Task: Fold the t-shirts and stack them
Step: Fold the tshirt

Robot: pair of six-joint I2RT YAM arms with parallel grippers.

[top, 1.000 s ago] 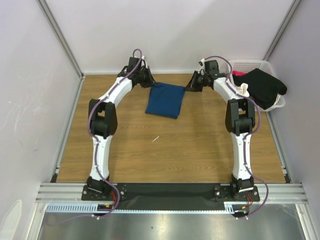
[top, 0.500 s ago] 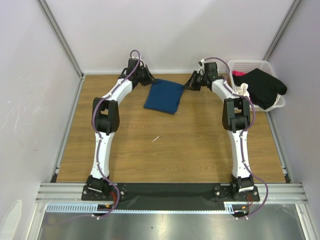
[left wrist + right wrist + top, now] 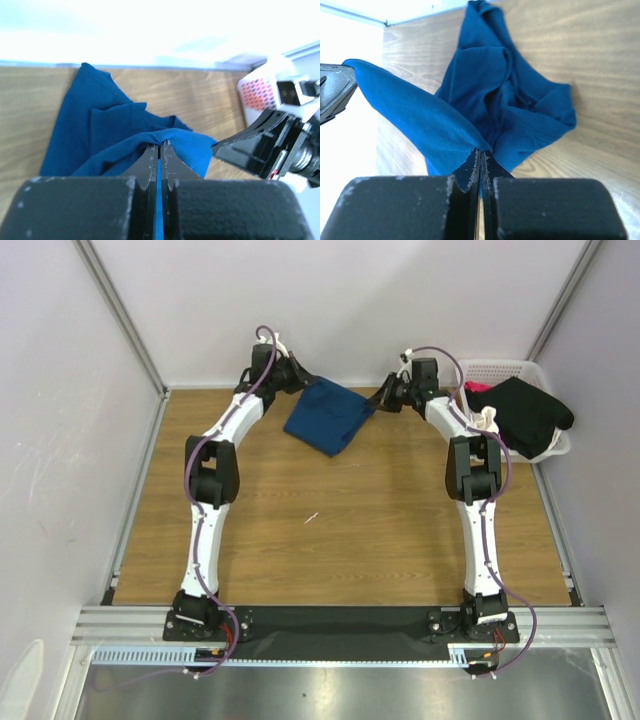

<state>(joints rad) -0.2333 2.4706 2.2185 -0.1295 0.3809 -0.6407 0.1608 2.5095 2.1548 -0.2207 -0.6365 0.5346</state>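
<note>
The dark blue t-shirt (image 3: 328,415) is a rumpled, loosely folded bundle of soft cloth, creased into ridges and plain blue on every side that shows. It sits at the far middle of the wooden table (image 3: 350,540), slung between my two arms. Its far corners are raised, and its near part droops and bunches on the wood.

Counting what I see:
- One blue shirt is out on the table.
- One black t-shirt (image 3: 527,412) is draped over the near rim of the white basket (image 3: 515,367) in the far right corner.
- One patch of pink cloth (image 3: 479,387) shows inside the basket at its left.
- One scrap of cream-white cloth (image 3: 488,419) sits at the basket's left near rim (too little of these last two shows to say whether each is a whole shirt).
- One small pale fleck (image 3: 311,517) lies on the wood near the table's middle.
- There are two pincers, both mine.

My left pincer (image 3: 160,146) is clenched on the shirt's left far corner. Its fingers are pressed almost together with only a thin sliver of blue fabric between them, and the cloth wraps over their tips. My right pincer (image 3: 480,151) is likewise clamped tight on the right far corner. A taut blue fold runs from its tips off to the left.
</note>
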